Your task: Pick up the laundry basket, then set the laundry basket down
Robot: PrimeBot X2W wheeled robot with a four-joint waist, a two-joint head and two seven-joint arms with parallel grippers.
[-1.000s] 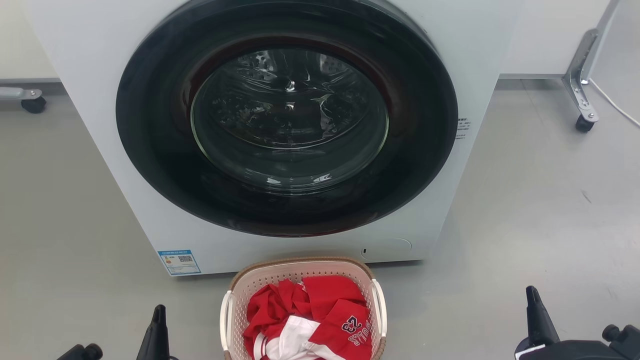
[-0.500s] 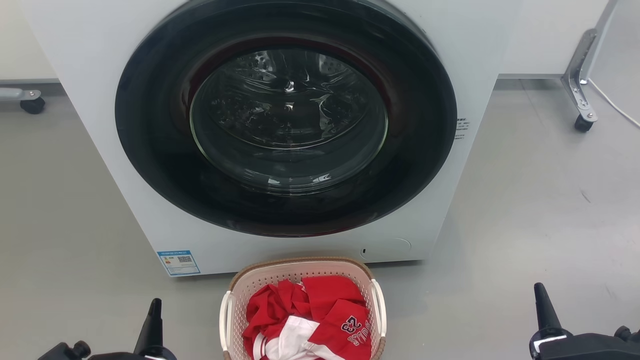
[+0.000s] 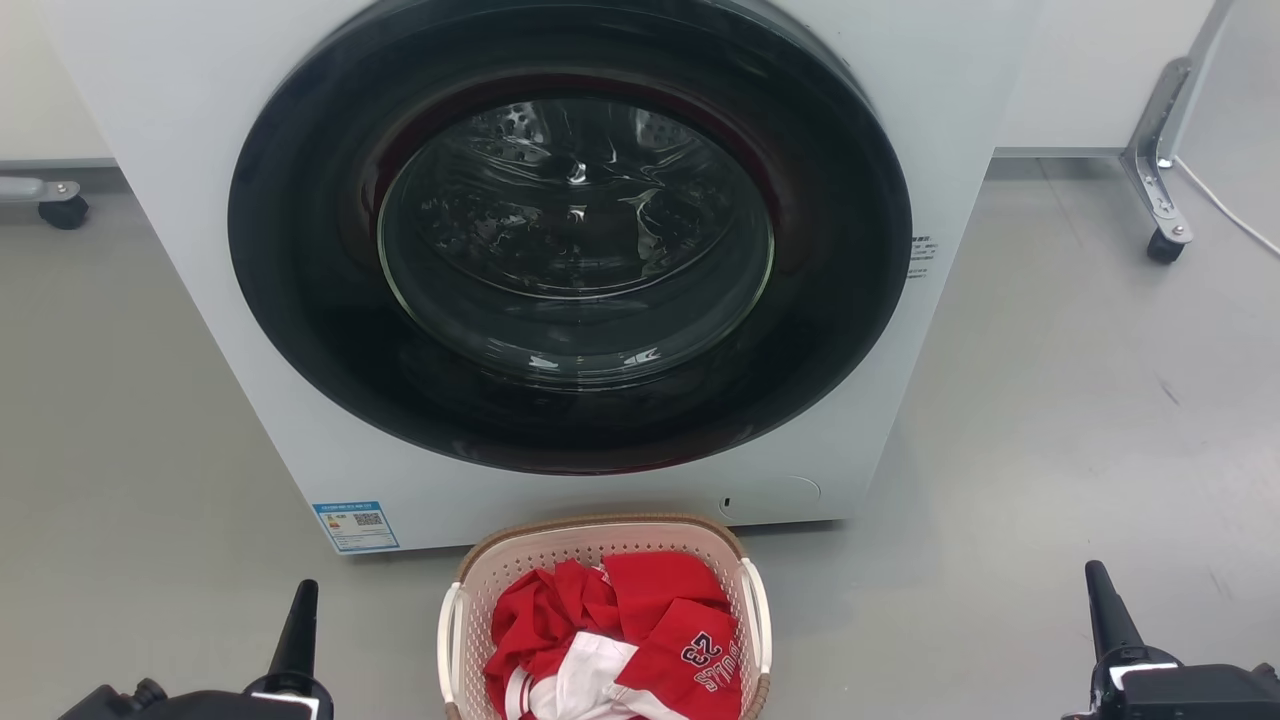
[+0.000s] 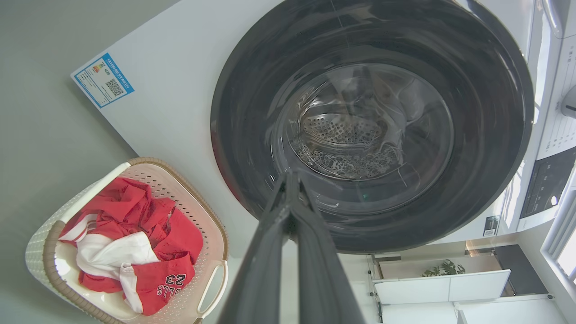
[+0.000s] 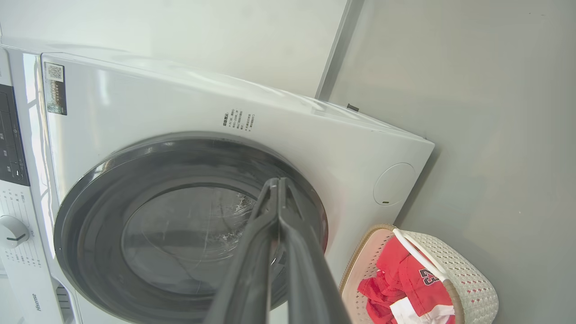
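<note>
The cream laundry basket [image 3: 560,548] with perforated walls, brown rim and white side handles stands on the floor against the washing machine's front, at the bottom middle of the head view. Red and white clothes [image 3: 620,640] fill it. The left wrist view has the laundry basket [image 4: 204,225] at lower left, and the right wrist view has the laundry basket [image 5: 472,279] at lower right. My left gripper [image 3: 300,602] is left of it, shut and empty, well apart from the handle. My right gripper [image 3: 1103,590] is far to its right, shut and empty.
A white front-loading washing machine [image 3: 200,200] with a dark round door [image 3: 570,240] rises right behind the basket. Grey floor [image 3: 1050,420] spreads on both sides. A metal frame leg on a caster [image 3: 1165,235] and a white cable stand at the back right, another caster [image 3: 65,210] at the back left.
Both grippers have moved outward: the left one slightly left, the right one further right. The basket has stayed where it was.
</note>
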